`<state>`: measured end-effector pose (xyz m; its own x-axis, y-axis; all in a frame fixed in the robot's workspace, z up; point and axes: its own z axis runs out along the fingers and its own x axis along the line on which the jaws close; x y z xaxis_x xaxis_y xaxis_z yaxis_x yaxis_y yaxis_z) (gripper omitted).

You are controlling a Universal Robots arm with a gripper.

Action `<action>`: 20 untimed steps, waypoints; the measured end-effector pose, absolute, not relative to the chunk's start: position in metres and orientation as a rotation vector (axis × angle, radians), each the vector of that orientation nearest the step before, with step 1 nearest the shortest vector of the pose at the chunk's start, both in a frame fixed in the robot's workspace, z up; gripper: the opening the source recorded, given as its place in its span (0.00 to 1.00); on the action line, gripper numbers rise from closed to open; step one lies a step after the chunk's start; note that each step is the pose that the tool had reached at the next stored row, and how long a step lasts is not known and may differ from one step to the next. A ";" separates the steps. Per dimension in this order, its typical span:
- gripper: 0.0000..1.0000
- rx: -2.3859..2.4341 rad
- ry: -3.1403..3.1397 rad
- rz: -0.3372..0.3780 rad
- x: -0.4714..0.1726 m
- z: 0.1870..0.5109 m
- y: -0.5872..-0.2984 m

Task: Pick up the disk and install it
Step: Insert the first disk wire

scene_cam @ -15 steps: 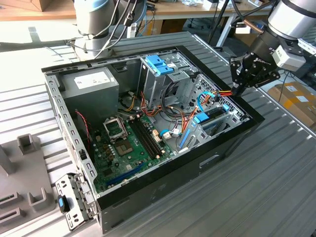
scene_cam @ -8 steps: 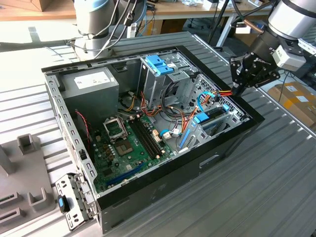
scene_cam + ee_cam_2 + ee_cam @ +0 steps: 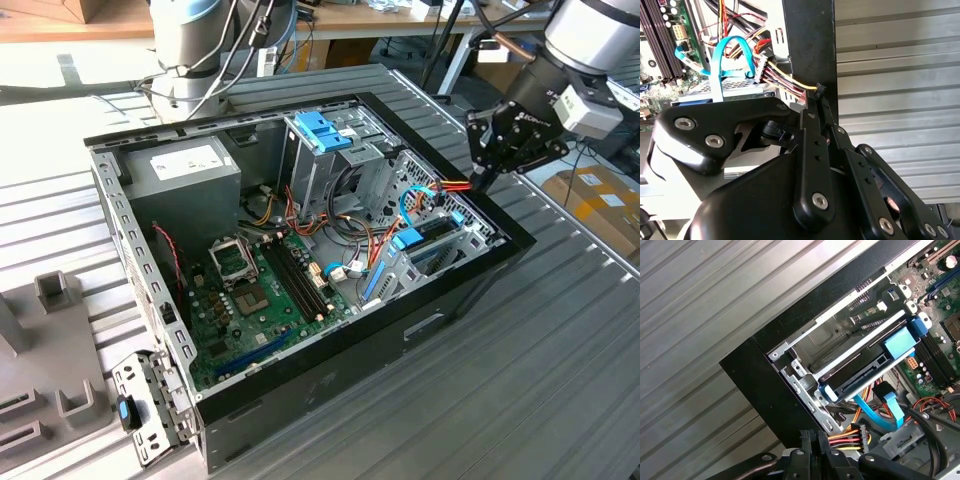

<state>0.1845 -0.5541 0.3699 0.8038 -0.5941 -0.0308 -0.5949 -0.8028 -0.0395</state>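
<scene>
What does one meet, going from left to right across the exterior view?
Grey plastic fixture → grey metal power supply box → green motherboard → disk with light-blue rails → black gripper → cardboard box.

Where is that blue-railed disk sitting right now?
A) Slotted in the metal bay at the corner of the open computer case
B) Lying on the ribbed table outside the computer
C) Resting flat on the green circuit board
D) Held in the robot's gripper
A: in the first wrist view the disk sits inside the metal bay at the case's corner, while the gripper hangs just above that corner.
</scene>
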 end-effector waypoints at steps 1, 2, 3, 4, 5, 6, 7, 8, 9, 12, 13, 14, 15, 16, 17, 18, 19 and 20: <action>0.17 -2.939 0.969 0.026 0.183 0.370 -0.554; 0.17 -2.938 0.969 0.026 0.182 0.370 -0.554; 0.17 -2.938 0.969 0.026 0.181 0.370 -0.554; 0.17 -2.938 0.969 0.026 0.180 0.370 -0.554; 0.17 -2.938 0.969 0.026 0.180 0.370 -0.554; 0.17 -2.938 0.969 0.026 0.180 0.370 -0.555; 0.17 -2.938 0.969 0.026 0.179 0.370 -0.555; 0.17 -2.938 0.969 0.026 0.179 0.370 -0.556; 0.17 -2.938 0.969 0.027 0.178 0.370 -0.556; 0.17 -2.938 0.969 0.027 0.177 0.370 -0.558; 0.17 -2.938 0.969 0.027 0.177 0.370 -0.559; 0.17 -2.938 0.969 0.027 0.176 0.370 -0.559; 0.17 -2.938 0.969 0.027 0.176 0.370 -0.559; 0.17 -2.938 0.969 0.026 0.176 0.370 -0.560; 0.17 -2.938 0.969 0.026 0.175 0.370 -0.560; 0.17 -2.938 0.969 0.027 0.175 0.370 -0.560; 0.17 -2.938 0.969 0.027 0.174 0.370 -0.560; 0.17 -2.938 0.969 0.026 0.174 0.370 -0.561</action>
<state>0.1736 -0.5610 0.3700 0.8038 -0.5941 -0.0313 -0.5949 -0.8028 -0.0402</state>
